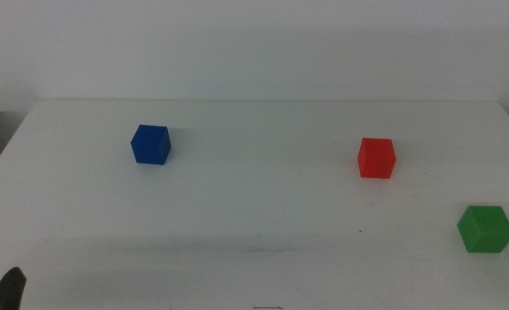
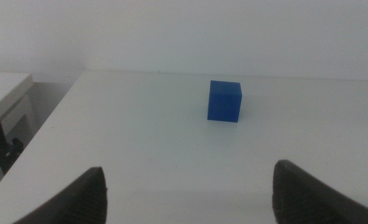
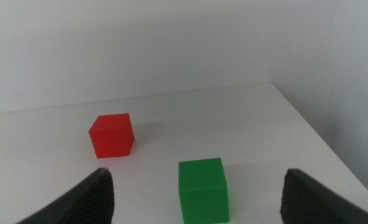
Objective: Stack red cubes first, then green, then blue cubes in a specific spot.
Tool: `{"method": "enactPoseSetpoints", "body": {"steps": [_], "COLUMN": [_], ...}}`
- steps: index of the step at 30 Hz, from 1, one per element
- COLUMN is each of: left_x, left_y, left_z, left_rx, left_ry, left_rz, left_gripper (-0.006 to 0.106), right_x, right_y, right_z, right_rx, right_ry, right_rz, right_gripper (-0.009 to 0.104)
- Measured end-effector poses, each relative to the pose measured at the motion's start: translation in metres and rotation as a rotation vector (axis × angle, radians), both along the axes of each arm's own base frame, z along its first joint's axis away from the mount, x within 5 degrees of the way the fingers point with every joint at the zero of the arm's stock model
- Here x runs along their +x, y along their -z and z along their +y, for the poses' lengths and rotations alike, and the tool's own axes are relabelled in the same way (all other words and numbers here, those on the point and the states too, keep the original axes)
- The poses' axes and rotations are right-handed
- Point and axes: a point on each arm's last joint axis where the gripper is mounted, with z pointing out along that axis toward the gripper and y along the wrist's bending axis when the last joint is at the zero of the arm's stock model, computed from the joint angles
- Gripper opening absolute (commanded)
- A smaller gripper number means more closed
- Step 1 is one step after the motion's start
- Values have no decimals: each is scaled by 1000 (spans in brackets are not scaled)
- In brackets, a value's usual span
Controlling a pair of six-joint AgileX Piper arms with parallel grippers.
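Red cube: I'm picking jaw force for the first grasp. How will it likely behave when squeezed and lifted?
The red cube looks rigid, with flat parallel faces, so it should probably sit square between flat jaws. Its matte faces suggest little slipping. Resting flat on the table, it seems unlikely to roll or tip. The right gripper, open, is nearest; the left gripper faces the blue cube.

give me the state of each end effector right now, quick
Left end effector: open, holding nothing, blue cube ahead of it.
Right end effector: open, holding nothing, green cube just ahead of it.
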Motion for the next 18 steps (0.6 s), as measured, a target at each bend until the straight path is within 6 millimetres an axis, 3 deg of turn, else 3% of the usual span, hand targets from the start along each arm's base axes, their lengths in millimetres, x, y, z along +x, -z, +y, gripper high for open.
{"method": "enactPoseSetpoints", "body": {"steps": [4, 10, 18], "left_x": [0, 0, 0], "left_y": [0, 0, 0], "left_z": [0, 0, 0], "left_rx": [0, 0, 0], "left_ry": [0, 0, 0], "left_rz": [0, 0, 0], "left_gripper": [88, 88, 88], "right_x": [-1, 4, 29], "right_y": [-8, -50, -101], "right_z": [0, 0, -2], "right_rx": [13, 19, 11], "right_ry": [-1, 0, 7], "right_rz": [-5, 29, 215], "right_gripper": [94, 94, 94]}}
